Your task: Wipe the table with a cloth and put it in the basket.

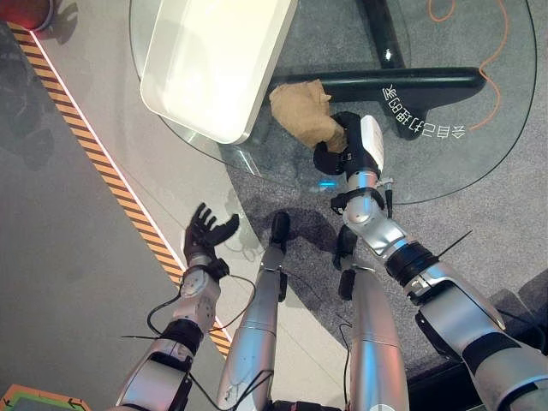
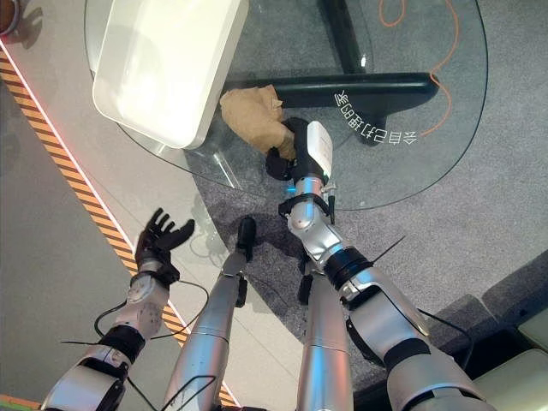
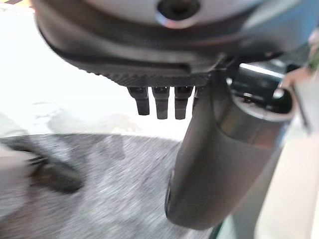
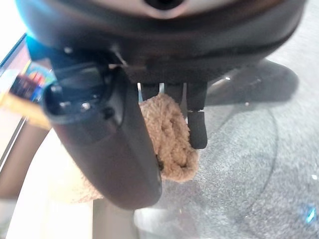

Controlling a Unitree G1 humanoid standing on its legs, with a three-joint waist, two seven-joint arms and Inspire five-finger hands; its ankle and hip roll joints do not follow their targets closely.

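Observation:
A crumpled tan cloth point(image 1: 300, 107) lies on the round glass table point(image 1: 479, 145), right beside the near corner of the white basket point(image 1: 214, 60). My right hand point(image 1: 342, 145) rests on the cloth's near end, and in the right wrist view its thumb and fingers point(image 4: 197, 124) are curled round the cloth point(image 4: 172, 137). My left hand point(image 1: 205, 235) hangs off the table's near left edge, above the floor, with its fingers spread and holding nothing.
The table's black base point(image 1: 402, 81) shows through the glass. An orange line point(image 1: 497, 77) runs across the glass table top at the far right. Orange-and-black striped tape point(image 1: 94, 154) crosses the floor on the left, and a red object point(image 1: 26, 10) sits at the far left corner.

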